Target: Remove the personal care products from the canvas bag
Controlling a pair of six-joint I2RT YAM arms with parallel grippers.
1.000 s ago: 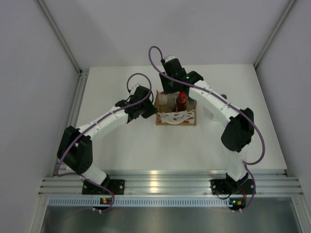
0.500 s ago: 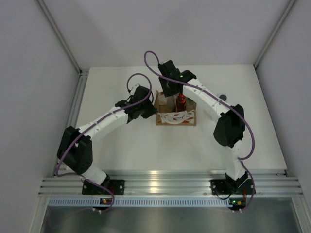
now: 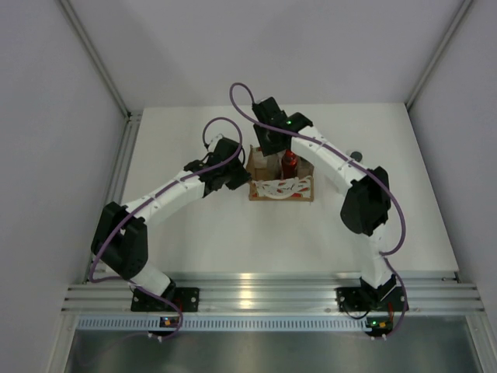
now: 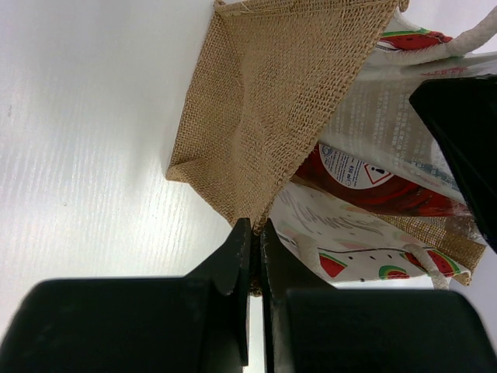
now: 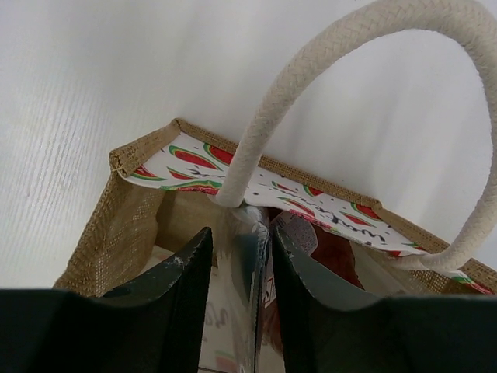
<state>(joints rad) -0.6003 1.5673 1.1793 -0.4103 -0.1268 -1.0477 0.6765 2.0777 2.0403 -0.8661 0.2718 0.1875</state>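
The canvas bag (image 3: 281,189) stands at mid table, tan with a watermelon-print panel and white rope handles. My left gripper (image 3: 244,176) is at its left side, shut on the burlap corner (image 4: 256,225). My right gripper (image 3: 272,158) reaches down into the bag from behind. In the right wrist view its jaws (image 5: 241,233) are open around a pale grey bottle (image 5: 242,268) standing inside. A red bottle (image 5: 335,252) with a white label stands just to the right of it, also seen as the red bottle (image 3: 289,163) from above. A white printed bottle (image 4: 388,116) shows in the left wrist view.
A white rope handle (image 5: 365,31) arches over the bag's far rim (image 5: 194,165). White table (image 3: 217,233) surrounds the bag. A small dark item (image 3: 356,155) lies right of the right arm. Side walls and a metal rail (image 3: 264,295) border the workspace.
The right wrist has shifted left and settled over the bag's back left, its elbow swinging inward. Its jaws are open around the pale grey bottle. The left arm and the bag have not moved.
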